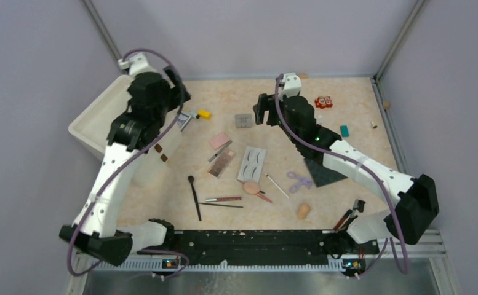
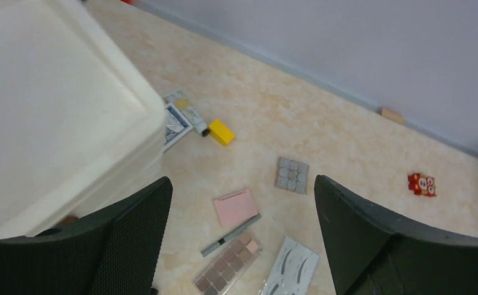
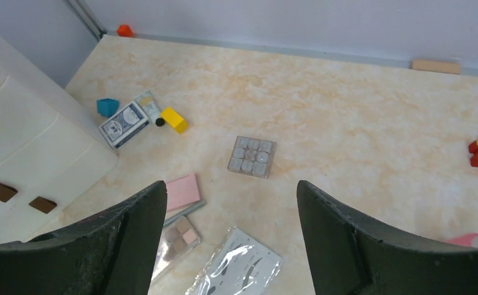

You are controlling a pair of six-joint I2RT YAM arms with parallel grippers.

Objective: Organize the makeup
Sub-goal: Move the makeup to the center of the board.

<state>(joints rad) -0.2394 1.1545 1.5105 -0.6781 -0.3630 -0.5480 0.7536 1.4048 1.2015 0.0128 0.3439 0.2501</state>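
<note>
The lash card (image 1: 252, 163) lies flat on the table (image 1: 347, 117). Compact (image 1: 219, 141) and palette (image 1: 222, 163) lie just left of it, puff (image 1: 251, 186) at its near edge, curler (image 1: 299, 180) and sponge (image 1: 303, 211) to its right, brushes (image 1: 194, 196) near-left. Beyond it, the left hand (image 2: 242, 183), beside the bin (image 1: 95, 123), and the right hand (image 3: 231, 185) both gape wide, empty.

White bin (image 2: 58, 104), yellow block (image 2: 221, 131) near blue card box (image 2: 176, 125), teal block (image 3: 107, 106), red toy (image 2: 422, 184)
</note>
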